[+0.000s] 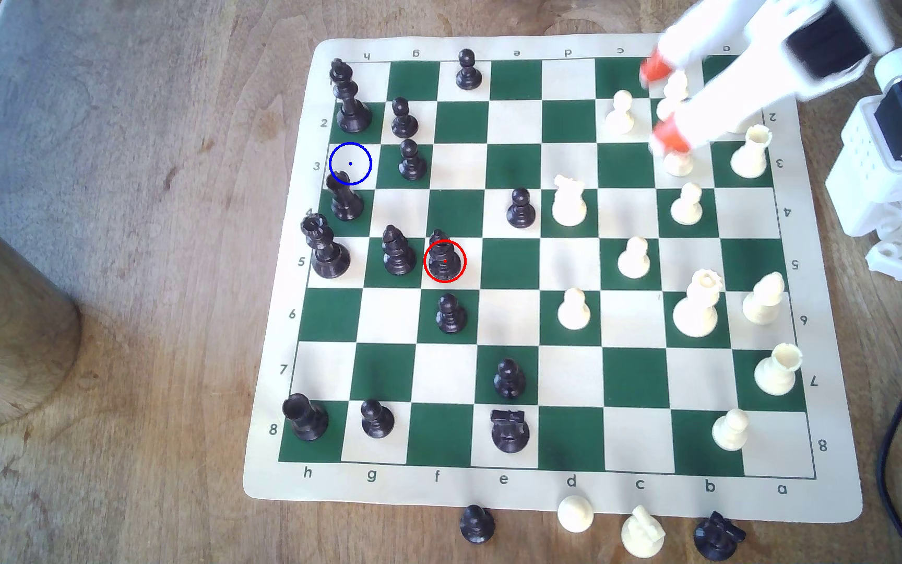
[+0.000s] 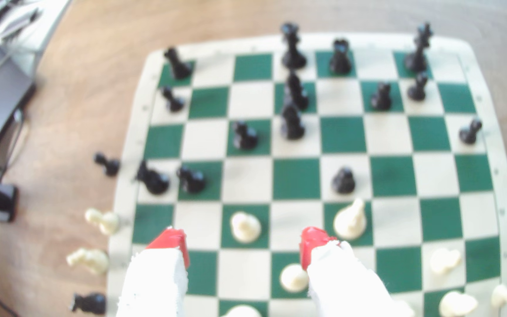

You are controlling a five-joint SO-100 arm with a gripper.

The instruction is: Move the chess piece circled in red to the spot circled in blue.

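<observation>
black bishop [image 1: 443, 257] on red-ringed square | pincer [image 1: 661, 103] wide open, empty

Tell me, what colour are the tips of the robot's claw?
Red-orange fingertips on a white gripper; clearest in the wrist view.

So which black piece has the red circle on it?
The black bishop on the cream square in row 5. It stands just to the exterior view's right of its twin bishop, which has no ring.

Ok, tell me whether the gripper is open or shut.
Open. The gripper shows its two red fingertips set wide apart with a white pawn on the board showing between them, gripping nothing, over the white pieces.
</observation>
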